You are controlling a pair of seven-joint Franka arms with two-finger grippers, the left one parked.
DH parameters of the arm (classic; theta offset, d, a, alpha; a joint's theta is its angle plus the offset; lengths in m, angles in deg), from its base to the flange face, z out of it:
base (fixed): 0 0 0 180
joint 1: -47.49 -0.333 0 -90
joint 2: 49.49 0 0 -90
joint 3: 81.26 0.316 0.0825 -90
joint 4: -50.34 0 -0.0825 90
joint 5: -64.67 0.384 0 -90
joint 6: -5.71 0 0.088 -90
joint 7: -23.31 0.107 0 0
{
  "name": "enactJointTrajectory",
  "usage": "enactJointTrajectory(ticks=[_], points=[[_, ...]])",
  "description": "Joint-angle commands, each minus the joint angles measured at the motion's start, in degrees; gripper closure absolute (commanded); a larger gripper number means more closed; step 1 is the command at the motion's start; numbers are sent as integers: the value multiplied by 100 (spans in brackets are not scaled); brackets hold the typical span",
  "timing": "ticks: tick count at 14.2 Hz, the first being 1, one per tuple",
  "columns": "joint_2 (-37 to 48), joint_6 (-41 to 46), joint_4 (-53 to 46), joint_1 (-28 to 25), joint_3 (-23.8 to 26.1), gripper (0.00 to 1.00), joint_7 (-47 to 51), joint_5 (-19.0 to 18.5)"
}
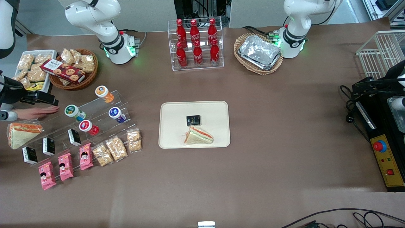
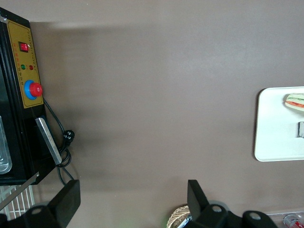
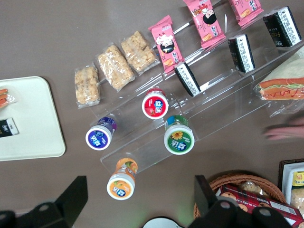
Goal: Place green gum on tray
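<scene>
The green gum (image 1: 73, 111) lies on a clear stepped shelf (image 1: 95, 107), beside the orange-lidded (image 1: 103, 93), blue-lidded (image 1: 116, 114) and red-lidded (image 1: 87, 126) bottles. In the right wrist view the green gum (image 3: 179, 137) shows its white-rimmed green lid. The beige tray (image 1: 218, 107) lies mid-table and holds a sandwich (image 1: 198, 136) and a small black packet (image 1: 193, 120). The tray also shows in the right wrist view (image 3: 28, 133). My right gripper (image 1: 47, 98) hangs high above the shelf's working-arm end, apart from the gum. In the wrist view the gripper (image 3: 140, 187) is open and empty.
A person's hand (image 1: 38, 112) reaches in next to a wrapped sandwich (image 1: 20, 133). Snack packs (image 1: 117, 147) and pink wafers (image 1: 65, 166) lie on the shelf's lower steps. A cookie basket (image 1: 74, 71), a cola rack (image 1: 196, 44) and a foil-tray basket (image 1: 259, 53) stand farther from the camera.
</scene>
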Motion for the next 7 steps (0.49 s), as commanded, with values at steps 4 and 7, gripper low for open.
enactJointTrajectory(ticks=[4, 7], points=[[-64, 106, -177, 36, 0, 0, -87, -37], [-64, 132, -177, 89, -44, 0, -210, 16]])
